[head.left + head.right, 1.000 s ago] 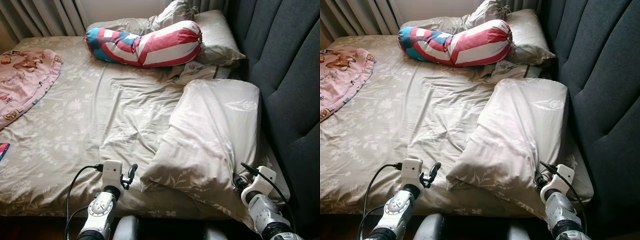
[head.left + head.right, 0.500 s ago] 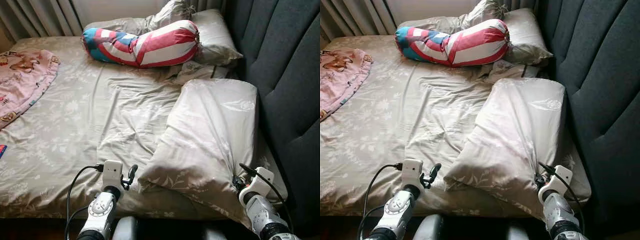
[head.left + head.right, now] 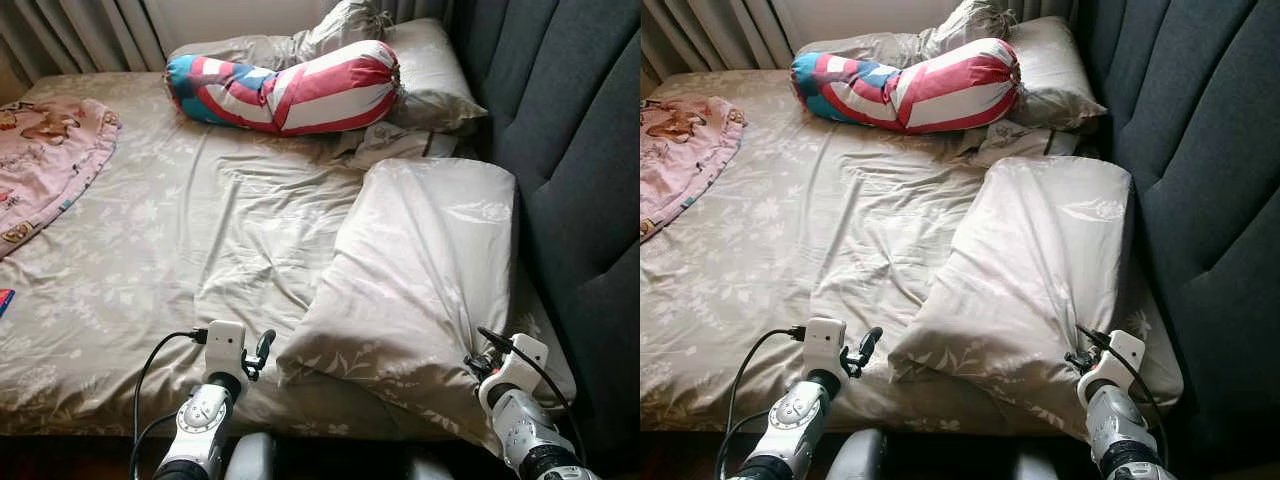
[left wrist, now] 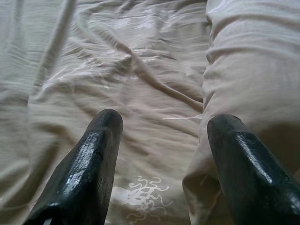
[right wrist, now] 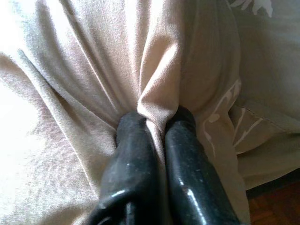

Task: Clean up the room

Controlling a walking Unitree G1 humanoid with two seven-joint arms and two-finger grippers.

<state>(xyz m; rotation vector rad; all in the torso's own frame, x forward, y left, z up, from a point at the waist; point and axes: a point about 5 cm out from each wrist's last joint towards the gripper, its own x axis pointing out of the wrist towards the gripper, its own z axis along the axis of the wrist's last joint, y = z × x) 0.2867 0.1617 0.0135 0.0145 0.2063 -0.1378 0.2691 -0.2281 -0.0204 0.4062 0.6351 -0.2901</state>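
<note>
- Left eye view: a bed (image 3: 180,250) under a beige leaf-print sheet runs along a dark padded headboard (image 3: 570,150). A large beige pillow (image 3: 420,270) lies slantwise on the bed just beside the headboard, its near corner close to the bed's front edge. Farther from the front edge, a red, white and blue striped bolster (image 3: 290,90) rests against another beige pillow (image 3: 430,75) that touches the headboard. A pink printed blanket (image 3: 45,165) lies on the side of the bed well apart from the headboard.
- Right eye view: the left gripper (image 3: 868,346) hovers over the sheet just beside the large pillow's near corner, away from the headboard. The right gripper (image 3: 1076,356) is at the pillow's edge nearest the headboard, with cloth drawn into folds toward it.
- Left wrist view: the left gripper's two black fingers (image 4: 89,164) are spread wide apart above the wrinkled sheet, with the pillow's edge by one finger; nothing is between them.
- Right wrist view: the right gripper's fingers (image 5: 136,159) are pressed together, pinching a raised ridge of the large pillow's cover.
</note>
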